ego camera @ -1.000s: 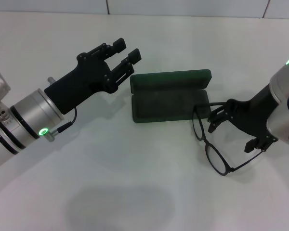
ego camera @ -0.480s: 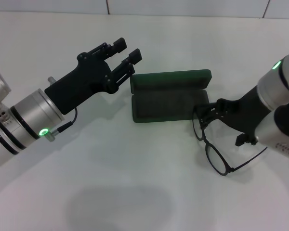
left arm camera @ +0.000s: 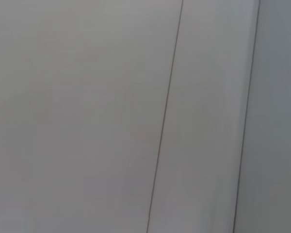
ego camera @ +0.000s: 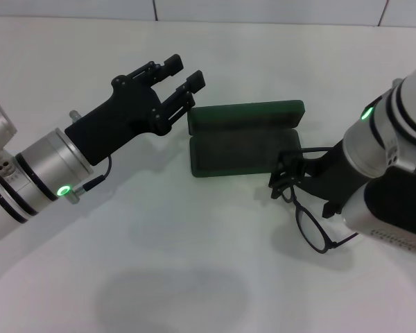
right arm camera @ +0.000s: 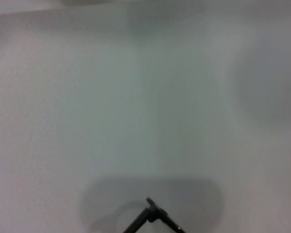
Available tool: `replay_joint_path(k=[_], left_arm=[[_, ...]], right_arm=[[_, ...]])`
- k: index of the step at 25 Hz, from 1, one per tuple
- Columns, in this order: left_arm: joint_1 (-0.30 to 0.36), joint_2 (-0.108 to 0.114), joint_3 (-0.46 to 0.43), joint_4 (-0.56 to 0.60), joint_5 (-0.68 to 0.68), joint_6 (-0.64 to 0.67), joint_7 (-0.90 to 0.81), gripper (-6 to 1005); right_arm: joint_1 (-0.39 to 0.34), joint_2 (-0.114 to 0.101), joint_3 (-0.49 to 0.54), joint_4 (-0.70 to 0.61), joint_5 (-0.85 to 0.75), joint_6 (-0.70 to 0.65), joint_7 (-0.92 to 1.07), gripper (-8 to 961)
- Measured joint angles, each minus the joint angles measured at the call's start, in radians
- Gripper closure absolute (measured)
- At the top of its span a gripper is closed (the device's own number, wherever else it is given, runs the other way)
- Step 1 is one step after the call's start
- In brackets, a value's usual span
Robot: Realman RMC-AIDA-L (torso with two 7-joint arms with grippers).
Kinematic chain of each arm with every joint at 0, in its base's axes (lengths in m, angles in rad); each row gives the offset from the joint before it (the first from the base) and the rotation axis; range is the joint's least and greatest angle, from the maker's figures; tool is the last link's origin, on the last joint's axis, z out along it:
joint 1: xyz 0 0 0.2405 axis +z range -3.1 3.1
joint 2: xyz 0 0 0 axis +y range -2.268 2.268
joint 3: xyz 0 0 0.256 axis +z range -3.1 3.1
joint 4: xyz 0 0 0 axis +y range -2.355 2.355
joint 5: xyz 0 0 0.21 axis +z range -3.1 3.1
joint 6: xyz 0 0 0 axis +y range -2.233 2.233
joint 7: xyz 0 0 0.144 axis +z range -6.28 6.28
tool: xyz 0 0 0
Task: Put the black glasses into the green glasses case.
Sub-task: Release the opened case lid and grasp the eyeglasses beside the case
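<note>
Moved: right gripper (ego camera: 286, 175) has swung in over the thin black-framed glasses (ego camera: 310, 223), nearer the case.
Glasses: on white table (ego camera: 194, 263), just beside open dark green hard case (ego camera: 239, 142).
Right fingers: wide open.
Left gripper (ego camera: 173, 87): fingers spread, hovering beside case.
Progress: nothing cased yet.

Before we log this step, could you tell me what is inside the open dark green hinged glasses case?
The dark green hinged glasses case shows only its darker lining. The thin black-framed glasses are outside, at its right end, under the right gripper, which hides that corner.
</note>
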Motion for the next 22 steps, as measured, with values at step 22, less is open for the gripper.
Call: replay_joint_path(k=[22], left_arm=[[0.0, 0.002, 0.004, 0.0, 0.001, 0.009, 0.014, 515]], right_arm=[[0.065, 0.0, -0.06, 0.103, 0.0, 0.068, 0.068, 397]])
